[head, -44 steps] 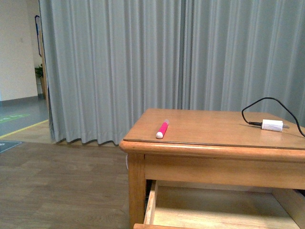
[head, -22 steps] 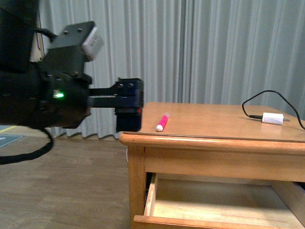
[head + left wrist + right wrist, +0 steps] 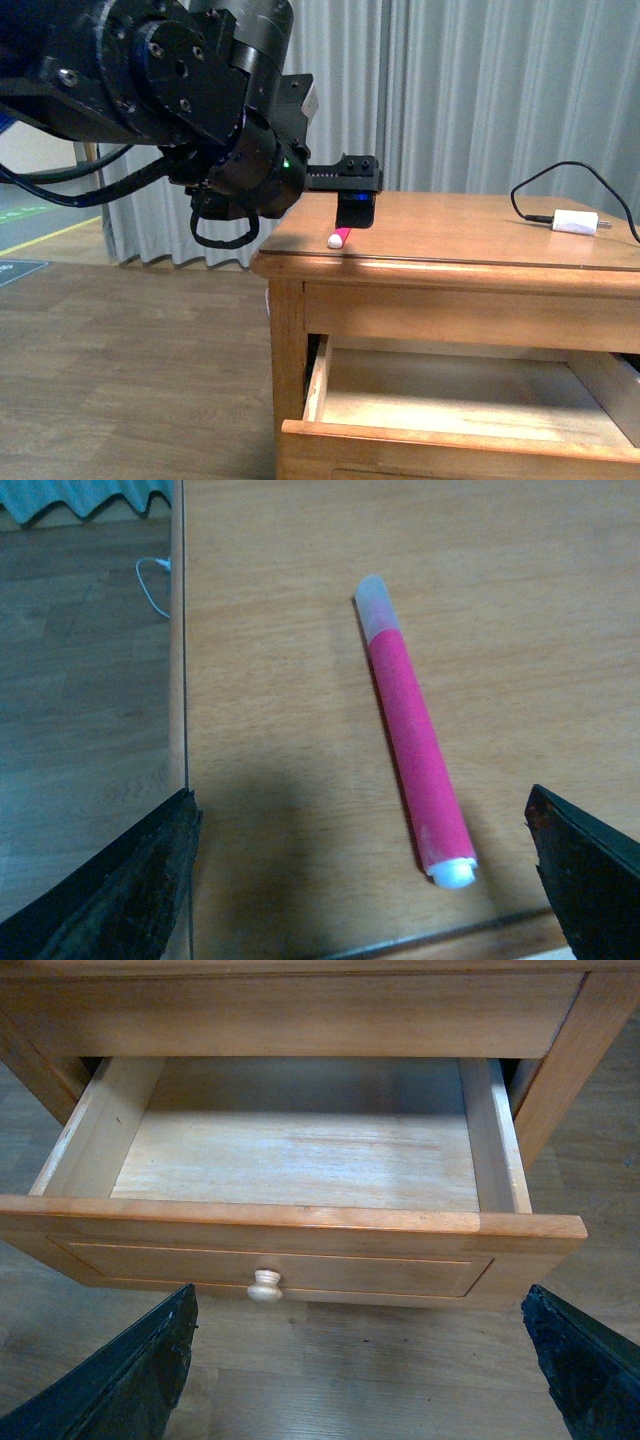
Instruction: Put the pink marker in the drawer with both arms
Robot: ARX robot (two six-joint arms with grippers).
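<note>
The short, bright pink marker with a white cap (image 3: 413,745) lies flat near the edge of the light-brown wooden table (image 3: 520,600), untouched between the black left gripper's (image 3: 362,875) wide-spread fingers. The black right gripper (image 3: 360,1360), also spread, faces the open wooden drawer (image 3: 280,1218) with 1 round knob (image 3: 265,1285).

Wooden table (image 3: 450,255): pink marker (image 3: 337,240) lying flat by the near-left corner, white charger plug (image 3: 573,222) with black cable (image 3: 545,180) on the right side, further back.
</note>
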